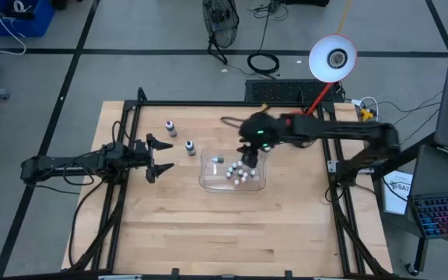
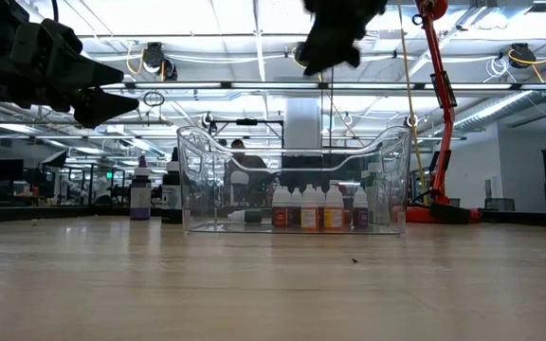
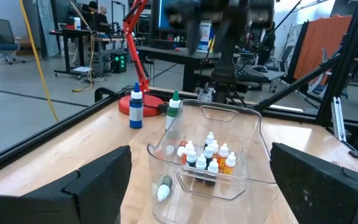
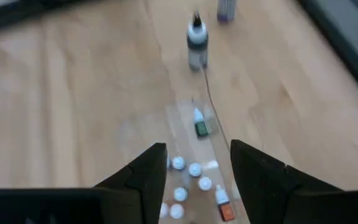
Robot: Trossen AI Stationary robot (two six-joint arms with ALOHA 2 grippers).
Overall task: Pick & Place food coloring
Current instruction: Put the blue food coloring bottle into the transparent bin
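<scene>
A clear plastic tray (image 1: 208, 180) is seen in the middle of the wooden table (image 1: 208, 233). Inside it, a cluster of small food coloring bottles (image 2: 316, 208) is stood upright, long axes vertical, white caps pointing up; orange, red and purple bodies can be made out through the clear wall in the low view. One more small bottle with a green body (image 1: 217, 159) is laid on its side on the tray floor, apart from the cluster toward the left arm's side; in the right wrist view its white tip (image 4: 197, 114) is turned toward the two bottles outside the tray.

The right gripper (image 1: 249, 158) is held above the tray's far edge, its fingers parted and nothing seen between them; in the low view only its lower part is shown at the top of the picture.

Outside the tray, on its far left side, two larger bottles are stood upright and near each other: one with a dark cap (image 1: 190, 146) and one with a purple body (image 1: 169, 127).

The left gripper (image 1: 159, 159) is held wide open and empty, well apart from the tray at the table's left.
</scene>
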